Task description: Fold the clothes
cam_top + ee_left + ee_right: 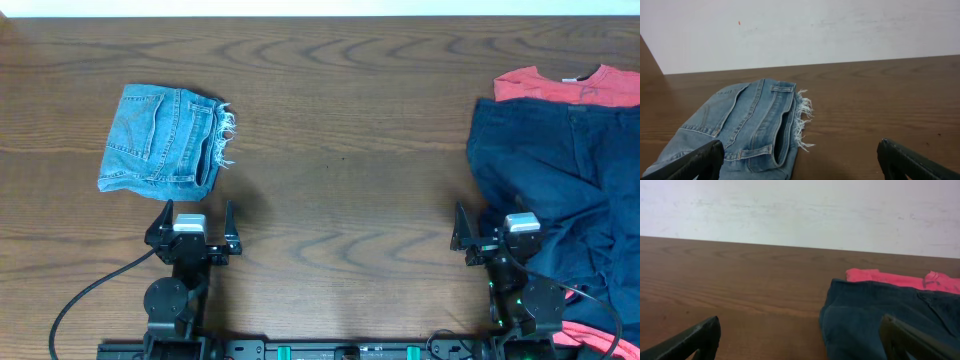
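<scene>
The light-blue denim jeans [160, 140] lie folded at the left of the table, back pocket up, frayed hem at their right edge. They also show in the left wrist view [745, 130]. My left gripper [192, 228] is open and empty just in front of them. A dark navy garment [560, 180] lies spread at the right, over a coral-red T-shirt [560, 85]. Both show in the right wrist view: the navy garment [875, 320] and the T-shirt [900, 278]. My right gripper [490, 235] is open and empty at the navy garment's front left edge.
The wooden table [340, 150] spans the view. A white wall [800, 30] rises behind its far edge. More coral-red cloth [590, 335] shows at the front right corner under the navy garment. A black cable [90, 295] runs from the left gripper.
</scene>
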